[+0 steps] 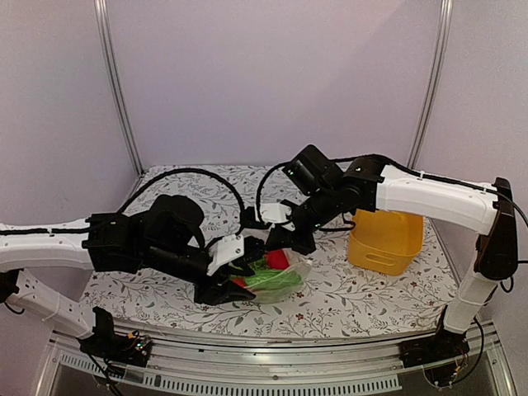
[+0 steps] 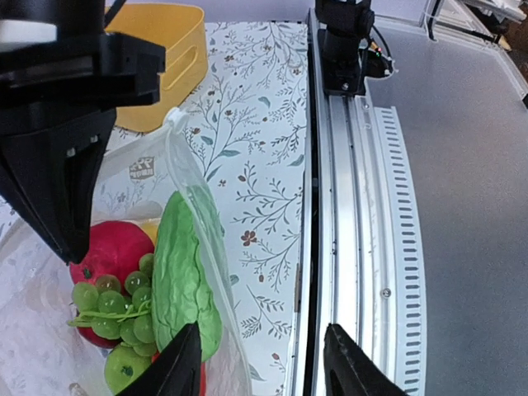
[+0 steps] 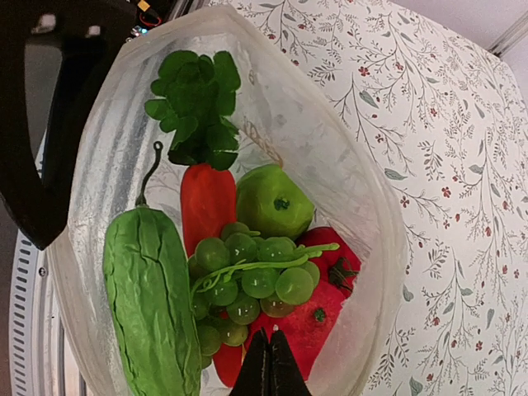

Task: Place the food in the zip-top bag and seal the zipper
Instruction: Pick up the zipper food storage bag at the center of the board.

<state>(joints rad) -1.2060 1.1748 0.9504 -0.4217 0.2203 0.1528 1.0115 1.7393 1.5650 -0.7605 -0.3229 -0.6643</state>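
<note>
Right end effector (image 3: pixel 268 363): clenched, my tips pinched together on the near rim of the bag (image 3: pixel 363 206), holding its mouth open below my wrist.
Left end effector (image 2: pixel 264 367): released, fingers well apart. The bag's edge runs up between them, close to the finger on the bag side; I cannot tell whether it touches.
Bag: between my two end effectors, sagging onto the counter (image 3: pixel 445 165).
Zipper (image 2: pixel 172 140): unsealed, with the mouth gaping wide.
Food: all of it inside the bag, just ahead of my right tips.
Grapes (image 3: pixel 247 280): middle of the heap, nearest my right tips, lying on the red fruit (image 3: pixel 318 322).
Apple (image 3: pixel 272 202): just beyond the grapes, touching them.
Carrot (image 3: pixel 206 206): beside the apple, its leafy top pointing away from my right end effector.
Gourd (image 3: pixel 153 305): green and wrinkled, along the bag wall, just ahead of my left end effector's near finger.
Bin (image 1: pixel 385 239): yellow, on the counter, beyond my right end effector and apart from the bag.
</note>
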